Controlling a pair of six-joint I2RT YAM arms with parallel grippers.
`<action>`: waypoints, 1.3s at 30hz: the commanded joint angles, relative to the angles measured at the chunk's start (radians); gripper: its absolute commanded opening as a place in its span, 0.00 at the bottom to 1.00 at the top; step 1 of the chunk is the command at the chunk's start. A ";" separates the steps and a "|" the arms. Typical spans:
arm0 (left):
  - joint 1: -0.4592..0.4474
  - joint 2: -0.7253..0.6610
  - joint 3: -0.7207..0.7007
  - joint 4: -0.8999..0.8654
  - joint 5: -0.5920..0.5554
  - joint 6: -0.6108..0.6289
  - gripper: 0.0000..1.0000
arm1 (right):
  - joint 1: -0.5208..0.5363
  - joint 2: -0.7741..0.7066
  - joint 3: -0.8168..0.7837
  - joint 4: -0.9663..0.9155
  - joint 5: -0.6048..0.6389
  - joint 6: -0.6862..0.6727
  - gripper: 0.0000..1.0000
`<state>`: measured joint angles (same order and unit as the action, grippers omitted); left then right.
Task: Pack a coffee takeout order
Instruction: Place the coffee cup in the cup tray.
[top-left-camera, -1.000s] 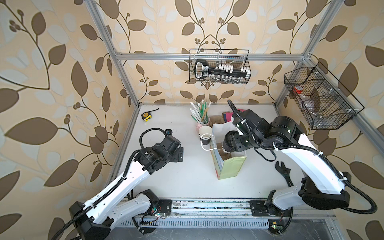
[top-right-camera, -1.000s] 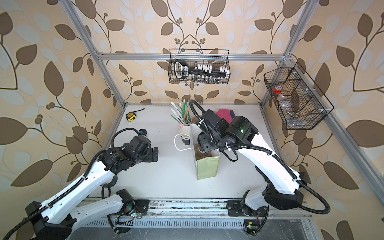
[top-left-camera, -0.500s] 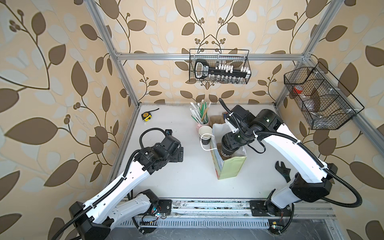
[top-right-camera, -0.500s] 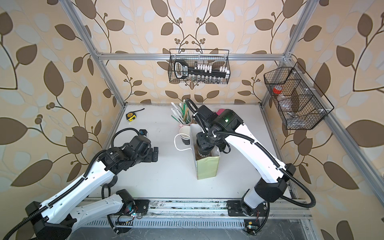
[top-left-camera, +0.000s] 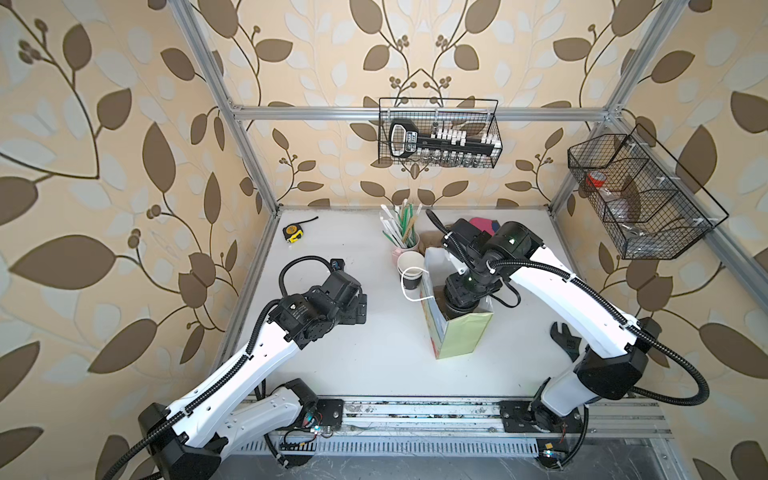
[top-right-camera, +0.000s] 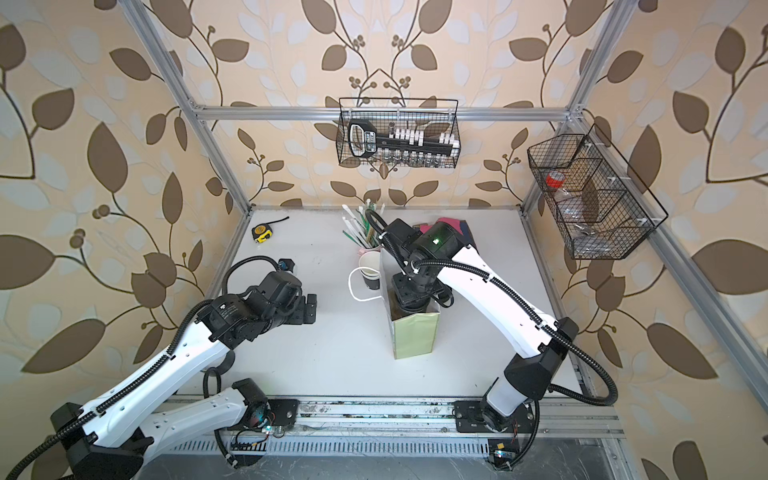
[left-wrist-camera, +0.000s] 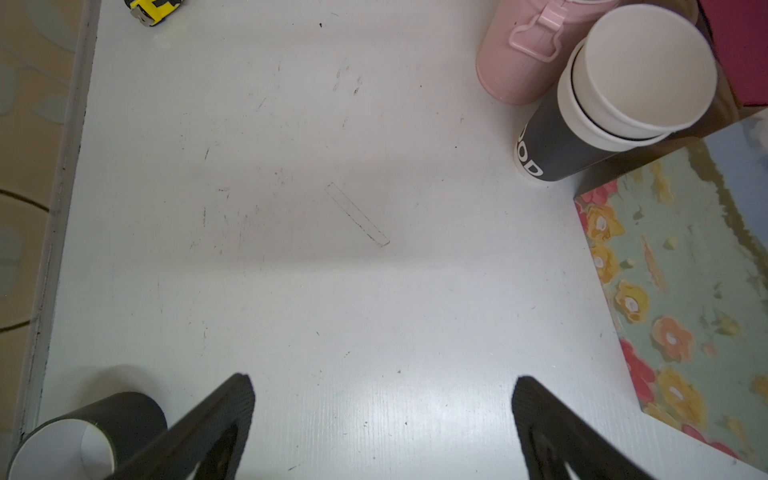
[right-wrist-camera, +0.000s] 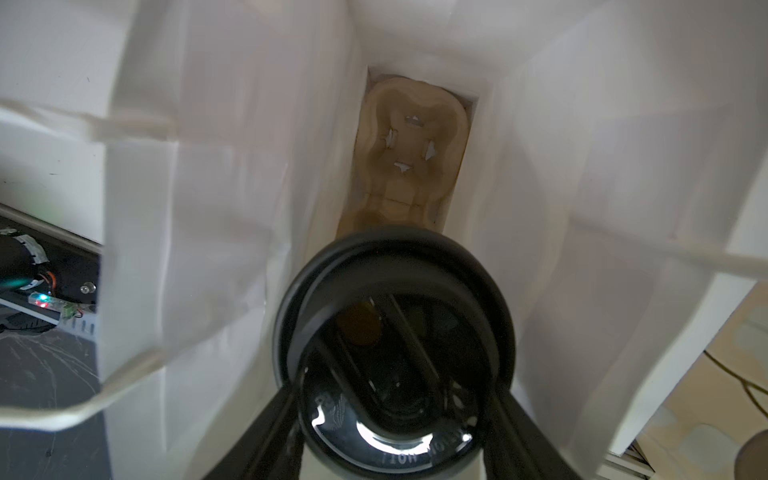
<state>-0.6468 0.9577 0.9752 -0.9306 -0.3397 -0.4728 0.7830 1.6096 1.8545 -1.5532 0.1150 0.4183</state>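
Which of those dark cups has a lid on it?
The cup in the right gripper, at the bag's mouth: it alone has a black lid. The stacked cups and the tipped cup are open, white inside.

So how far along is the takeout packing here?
Done: the pulp cup carrier lies at the bottom of the gift bag. In hand: the right jaws hold the lidded cup inside the bag, above the carrier. To do: seating it and adding the pink napkin, lying behind the bag.
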 joint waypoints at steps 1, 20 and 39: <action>0.003 0.000 -0.009 0.004 0.001 0.017 0.99 | 0.003 -0.014 -0.011 -0.025 0.003 -0.011 0.00; 0.004 0.004 -0.007 0.001 0.000 0.017 0.99 | 0.026 0.036 -0.021 -0.021 0.034 0.093 0.00; 0.004 0.009 -0.007 -0.004 -0.006 0.018 0.99 | 0.010 0.088 -0.042 -0.021 -0.037 0.164 0.00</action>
<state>-0.6468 0.9653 0.9752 -0.9310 -0.3401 -0.4725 0.7879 1.6814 1.8248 -1.5520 0.0929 0.5621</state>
